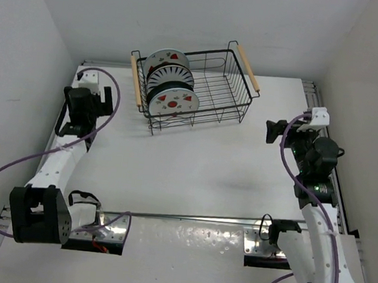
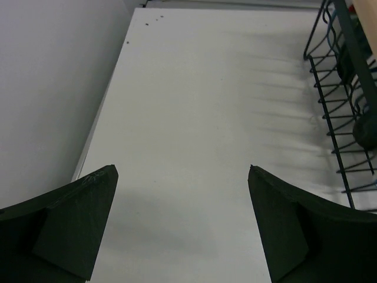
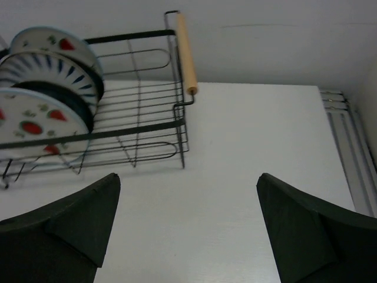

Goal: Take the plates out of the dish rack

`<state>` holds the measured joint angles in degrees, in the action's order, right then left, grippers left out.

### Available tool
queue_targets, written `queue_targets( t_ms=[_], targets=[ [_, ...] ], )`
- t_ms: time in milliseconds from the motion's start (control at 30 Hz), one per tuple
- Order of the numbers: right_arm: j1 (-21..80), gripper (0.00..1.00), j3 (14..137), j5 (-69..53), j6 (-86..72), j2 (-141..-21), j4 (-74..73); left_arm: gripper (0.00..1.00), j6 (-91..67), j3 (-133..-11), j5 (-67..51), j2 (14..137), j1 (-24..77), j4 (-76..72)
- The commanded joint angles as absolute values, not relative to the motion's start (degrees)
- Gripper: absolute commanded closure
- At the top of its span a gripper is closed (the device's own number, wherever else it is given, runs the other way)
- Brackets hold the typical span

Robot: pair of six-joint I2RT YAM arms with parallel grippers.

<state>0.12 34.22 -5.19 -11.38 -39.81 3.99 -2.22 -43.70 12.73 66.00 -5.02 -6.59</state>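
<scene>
Top external: plates [image 1: 171, 83] upright in dish rack [image 1: 215, 90].

Plates [image 1: 171, 81] upright in dish rack [image 1: 215, 94]

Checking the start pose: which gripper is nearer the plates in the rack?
Left. The left gripper hangs just off the dish rack end holding the plates; the right gripper sits beyond the rack's empty end.

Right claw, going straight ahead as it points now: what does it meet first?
Likely the dish rack, whose wooden-handle end sits centred ahead of the open right claw across bare table; depth is unclear.
</scene>
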Motion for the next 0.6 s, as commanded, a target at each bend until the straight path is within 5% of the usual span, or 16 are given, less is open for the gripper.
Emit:
queue_targets(
  t_ms=[0,167,267,300,333,400,567],
  targets=[
    [0.3,0.07,41.1,-19.6,-7.1,-44.0,-5.9,0.0,3.1,-53.2,7.7,66.3,-6.8,12.8],
    [0.3,0.36,50.3,-21.5,-5.0,-52.8,-13.4,0.0,13.3,-71.7,-7.3,71.2,-7.5,24.9],
    [0.3,0.22,52.3,-20.1,-6.6,-55.7,-15.3,0.01,23.3,-81.6,-22.9,76.3,-5.7,34.4],
    [0.3,0.12,52.4,-20.0,-7.7,-56.2,-15.0,0.08,25.8,-87.2,-24.9,79.7,-3.3,38.4],
    [0.3,0.07,52.2,-20.8,-8.2,-56.6,-14.7,0.25,26.2,-90.2,-26.3,81.8,-1.8,40.0],
    [0.3,0.07,52.0,-22.1,-9.5,-57.8,-14.4,0.43,25.8,-99.5,-25.8,89.7,3.6,46.3],
    [0.6,0.12,49.6,-22.5,-11.2,-58.2,-14.5,0.37,28.1,-119.1,-29.3,109.0,10.3,59.7]
  ],
)
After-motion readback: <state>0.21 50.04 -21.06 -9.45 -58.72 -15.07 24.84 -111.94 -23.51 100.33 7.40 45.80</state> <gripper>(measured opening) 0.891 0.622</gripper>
